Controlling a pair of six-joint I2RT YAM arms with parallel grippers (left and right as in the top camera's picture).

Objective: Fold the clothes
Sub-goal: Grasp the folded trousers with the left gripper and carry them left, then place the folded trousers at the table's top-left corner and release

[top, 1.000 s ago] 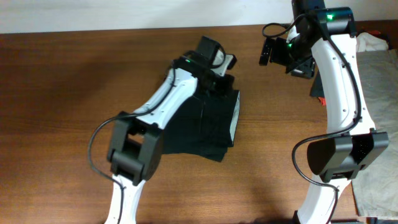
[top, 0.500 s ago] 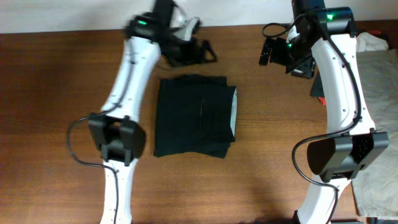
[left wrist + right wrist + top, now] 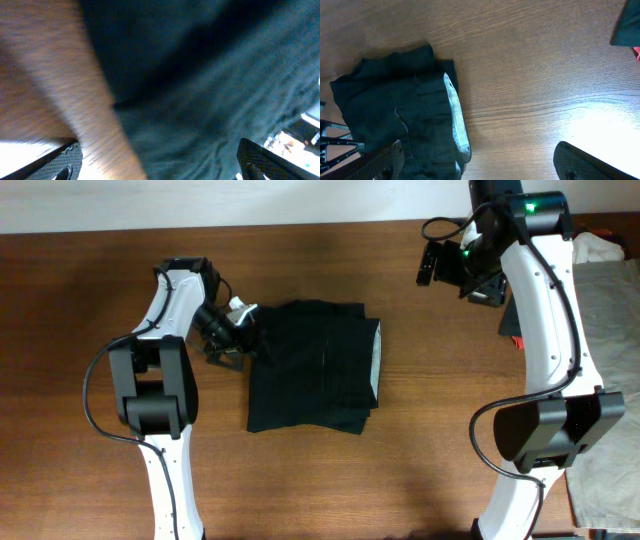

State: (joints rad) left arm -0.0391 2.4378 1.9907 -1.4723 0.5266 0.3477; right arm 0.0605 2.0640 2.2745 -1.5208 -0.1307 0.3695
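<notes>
Brown wooden table [image 3: 80,430]; black garment [image 3: 315,370] folded square. Left gripper [image 3: 228,345] spread empty at its left edge, about to grip it; right gripper [image 3: 440,265] parted, held well clear

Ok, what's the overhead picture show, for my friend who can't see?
Folded black clothes lie on a wooden table, the left tool at their left edge. The right arm is off to the right, by grey cloth.
</notes>
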